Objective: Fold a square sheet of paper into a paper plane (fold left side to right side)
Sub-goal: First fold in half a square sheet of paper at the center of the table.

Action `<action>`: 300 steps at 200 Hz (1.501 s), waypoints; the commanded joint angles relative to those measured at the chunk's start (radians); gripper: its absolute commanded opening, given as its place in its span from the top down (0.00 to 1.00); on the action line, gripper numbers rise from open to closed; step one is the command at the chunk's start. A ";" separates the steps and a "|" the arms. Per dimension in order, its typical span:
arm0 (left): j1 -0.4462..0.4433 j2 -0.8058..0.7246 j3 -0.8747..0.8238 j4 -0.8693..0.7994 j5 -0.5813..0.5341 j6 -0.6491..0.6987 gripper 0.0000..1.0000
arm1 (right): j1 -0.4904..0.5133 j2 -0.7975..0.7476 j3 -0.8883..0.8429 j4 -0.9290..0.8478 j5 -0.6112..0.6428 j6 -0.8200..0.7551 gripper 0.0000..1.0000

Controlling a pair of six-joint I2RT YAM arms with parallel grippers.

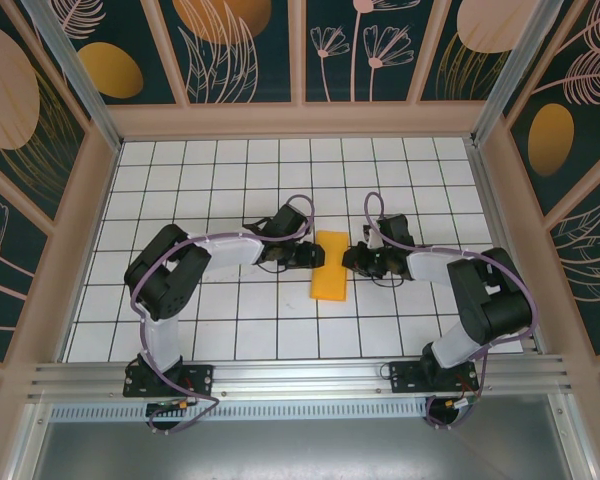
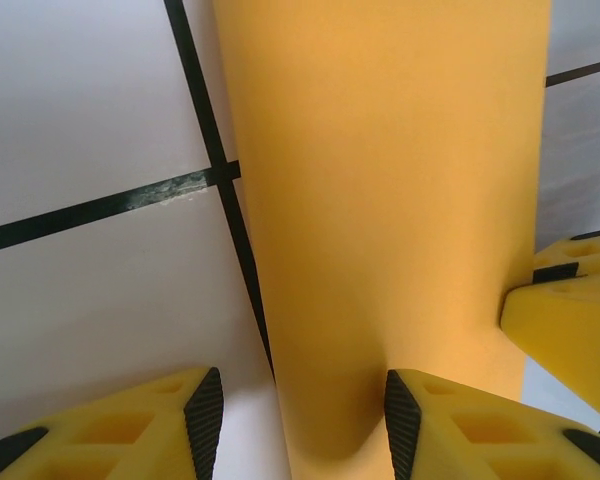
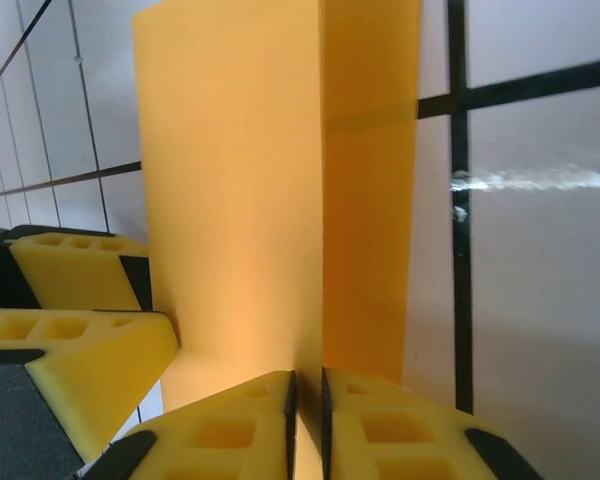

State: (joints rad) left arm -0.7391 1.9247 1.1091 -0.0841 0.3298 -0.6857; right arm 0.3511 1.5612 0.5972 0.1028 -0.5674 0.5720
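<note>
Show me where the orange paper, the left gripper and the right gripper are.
orange paper [image 1: 330, 265], top external view, middle of the sheet.
left gripper [image 2: 303, 425], left wrist view, gap between its fingertips.
right gripper [image 3: 307, 398], right wrist view, slit between its fingertips.

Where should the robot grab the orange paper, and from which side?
The orange paper is a thin, narrow strip lying on the table, folded over, with the top layer's free edge sticking up. Best guess: pinch its long right edge, coming in low from the right, where the right gripper sits, fingers nearly together on that edge.
</note>
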 commanded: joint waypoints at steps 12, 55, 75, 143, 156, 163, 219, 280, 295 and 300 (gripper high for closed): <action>-0.008 0.023 0.018 -0.039 -0.023 0.008 0.51 | -0.026 -0.079 -0.002 -0.050 0.039 -0.027 0.69; -0.011 0.032 0.024 -0.051 -0.029 0.017 0.50 | -0.069 -0.173 -0.006 -0.126 0.128 -0.051 0.63; -0.013 0.037 0.026 -0.054 -0.031 0.017 0.49 | -0.089 -0.211 -0.018 -0.140 0.165 -0.045 0.63; -0.022 0.055 0.049 -0.091 -0.057 0.030 0.49 | -0.101 -0.260 -0.033 -0.158 0.215 -0.030 0.63; -0.021 0.058 0.049 -0.092 -0.055 0.031 0.49 | -0.101 -0.258 -0.033 -0.157 0.214 -0.028 0.63; -0.022 0.061 0.051 -0.092 -0.051 0.030 0.49 | -0.102 -0.259 -0.034 -0.155 0.212 -0.026 0.63; -0.025 0.080 0.058 -0.095 -0.051 0.033 0.48 | -0.101 -0.256 -0.039 -0.148 0.198 -0.017 0.63; -0.027 0.103 0.080 -0.113 -0.052 0.045 0.48 | -0.100 -0.247 -0.045 -0.129 0.182 -0.004 0.64; -0.029 0.107 0.087 -0.125 -0.055 0.051 0.47 | -0.100 -0.245 -0.040 -0.131 0.180 -0.004 0.63; -0.030 0.108 0.089 -0.128 -0.057 0.053 0.47 | -0.099 -0.244 -0.040 -0.130 0.181 -0.004 0.63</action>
State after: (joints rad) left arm -0.7540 1.9648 1.1900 -0.1864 0.2974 -0.6628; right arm 0.2558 1.3163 0.5617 -0.0341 -0.3679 0.5564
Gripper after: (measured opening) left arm 0.525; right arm 0.366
